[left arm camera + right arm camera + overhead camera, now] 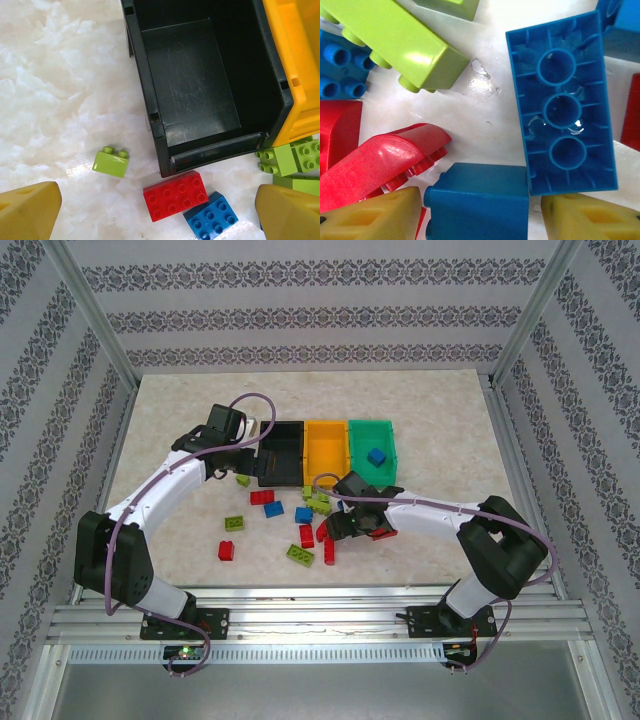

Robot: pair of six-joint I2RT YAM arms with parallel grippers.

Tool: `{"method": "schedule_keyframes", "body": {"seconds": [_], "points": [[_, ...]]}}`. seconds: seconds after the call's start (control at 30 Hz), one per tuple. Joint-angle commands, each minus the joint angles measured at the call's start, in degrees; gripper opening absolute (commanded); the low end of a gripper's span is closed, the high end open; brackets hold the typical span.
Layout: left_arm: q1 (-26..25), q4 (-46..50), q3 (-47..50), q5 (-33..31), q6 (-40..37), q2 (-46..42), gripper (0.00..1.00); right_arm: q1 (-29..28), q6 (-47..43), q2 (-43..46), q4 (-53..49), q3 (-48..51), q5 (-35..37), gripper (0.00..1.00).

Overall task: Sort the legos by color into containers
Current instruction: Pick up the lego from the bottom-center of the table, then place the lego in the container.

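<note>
The black bin (280, 452), the orange-yellow bin (326, 445) and the green bin (373, 445) stand in a row; a blue brick (376, 456) lies in the green one. Red, blue and lime legos are scattered in front of them. My left gripper (240, 468) hangs open over the black bin's front left corner (165, 160), above a red brick (175, 195), a blue brick (211, 216) and a small lime brick (111, 162). My right gripper (335, 525) is open low over the pile, with a blue brick (477, 200) between its fingers (375, 215) and a small gap on the right side.
An overturned blue brick (565, 105) touches the one between my right fingers. A curved red piece (385, 157) and a long lime brick (395, 42) lie close by. Lime bricks (290, 157) sit at the orange-yellow bin's front (295, 65). Metal frame posts border the table.
</note>
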State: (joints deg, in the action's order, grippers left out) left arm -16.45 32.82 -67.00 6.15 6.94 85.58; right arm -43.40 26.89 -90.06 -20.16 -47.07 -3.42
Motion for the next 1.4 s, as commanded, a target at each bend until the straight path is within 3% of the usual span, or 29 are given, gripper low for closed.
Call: {"method": "schedule_keyframes", "body": {"seconds": [0.0, 0.3, 0.57, 0.7, 1.0, 1.37], "points": [[-0.59, 1.68, -1.55, 0.23, -1.23, 0.29, 1.0, -0.81, 0.27, 0.28, 0.44, 1.42, 2.32, 0.63], [-0.52, 2.39, -1.99, 0.47, -1.13, 1.21, 1.0, -1.11, 0.09, -1.87, -1.19, -0.26, 3.13, 0.57], [-0.52, 2.38, -1.95, 0.12, -1.19, 1.34, 0.99, -0.94, -0.39, 1.46, -1.19, 0.43, 3.64, 0.36], [-0.53, 2.11, -2.16, 0.85, -1.19, 1.54, 1.0, -0.59, -3.14, 4.64, -3.58, -1.56, 4.74, 0.36], [-0.52, 2.34, -2.39, 1.01, -1.34, 2.17, 1.0, 12.08, -7.44, 10.43, -1.82, -9.93, 0.1, 0.37], [-0.52, 3.04, -3.12, -0.43, -1.96, 3.89, 1.0, 23.13, -9.66, -5.62, 1.46, -24.59, -1.79, 0.38]]}}
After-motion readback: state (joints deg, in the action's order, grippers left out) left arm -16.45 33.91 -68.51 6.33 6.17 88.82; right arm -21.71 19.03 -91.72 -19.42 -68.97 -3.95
